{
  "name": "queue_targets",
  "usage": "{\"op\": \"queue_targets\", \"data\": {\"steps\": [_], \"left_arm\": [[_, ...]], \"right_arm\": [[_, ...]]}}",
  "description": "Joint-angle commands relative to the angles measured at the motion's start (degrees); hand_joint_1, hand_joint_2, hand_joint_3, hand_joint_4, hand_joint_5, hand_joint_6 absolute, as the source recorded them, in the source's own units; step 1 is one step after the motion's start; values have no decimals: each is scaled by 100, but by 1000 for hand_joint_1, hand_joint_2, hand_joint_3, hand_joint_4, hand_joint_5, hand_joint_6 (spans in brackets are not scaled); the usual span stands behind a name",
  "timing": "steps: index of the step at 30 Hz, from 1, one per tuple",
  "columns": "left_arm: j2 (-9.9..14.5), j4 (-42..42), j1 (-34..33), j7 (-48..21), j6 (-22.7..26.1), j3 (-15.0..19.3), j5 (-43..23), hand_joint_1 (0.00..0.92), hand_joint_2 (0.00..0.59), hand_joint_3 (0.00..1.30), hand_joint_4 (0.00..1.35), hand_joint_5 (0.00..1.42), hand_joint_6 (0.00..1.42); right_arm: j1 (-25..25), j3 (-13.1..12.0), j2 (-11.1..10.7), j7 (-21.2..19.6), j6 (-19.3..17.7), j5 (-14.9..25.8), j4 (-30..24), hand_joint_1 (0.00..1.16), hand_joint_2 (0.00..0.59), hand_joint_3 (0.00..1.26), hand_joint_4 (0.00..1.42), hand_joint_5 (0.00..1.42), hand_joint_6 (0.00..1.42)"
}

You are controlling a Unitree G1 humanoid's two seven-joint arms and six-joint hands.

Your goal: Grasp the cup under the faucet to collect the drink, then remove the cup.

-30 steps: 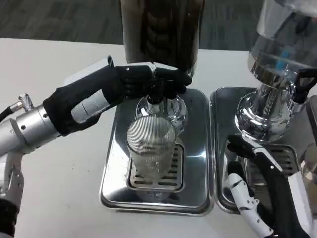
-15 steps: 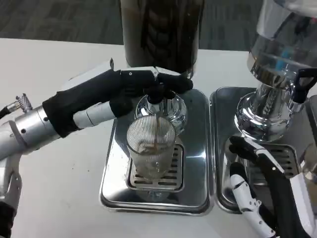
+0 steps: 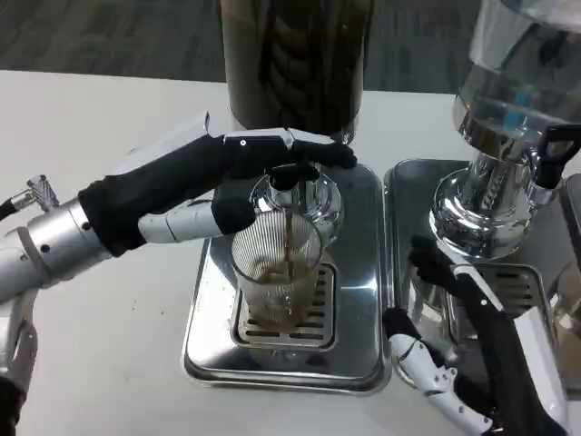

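A clear ribbed cup (image 3: pixel 276 270) stands upright on the grate of the steel drip tray (image 3: pixel 207 336), right under the black faucet (image 3: pixel 285 175) of the dark drink dispenser (image 3: pixel 292 54). A thin brown stream falls from the faucet into the cup, and a little brown drink lies at its bottom. My left hand (image 3: pixel 211 182) reaches in from the left; its fingers lie over the faucet lever and its thumb is close to the cup's left rim. My right hand (image 3: pixel 458 350) hovers at the lower right beside the tray, fingers spread, holding nothing.
A second dispenser (image 3: pixel 508 118) with a clear tank and chrome base stands at the right on its own steel tray (image 3: pixel 404 272), with a black tap handle (image 3: pixel 554 150). White table stretches to the left and front.
My left hand has pushed the faucet lever and drink now streams into the cup, which held nothing a second ago. My right hand has edged left toward the cup's tray.
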Motion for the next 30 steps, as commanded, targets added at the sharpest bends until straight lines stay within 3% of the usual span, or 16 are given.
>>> {"op": "queue_targets", "data": {"steps": [1, 14, 30], "left_arm": [[119, -49, 246, -115, -95, -204, 341, 0, 59, 287, 171, 166, 258], [218, -196, 329, 22, -97, -250, 278, 0, 65, 286, 173, 157, 255], [329, -354, 398, 90, -203, -282, 246, 0, 75, 286, 179, 156, 255]], "right_arm": [[-65, 13, -42, 119, 45, 58, -41, 426, 235, 173, 192, 213, 163], [-483, 109, -102, 576, 323, 242, 112, 447, 226, 97, 109, 124, 96], [-877, 214, -104, 626, 457, 266, 446, 489, 217, 57, 71, 75, 49]]}}
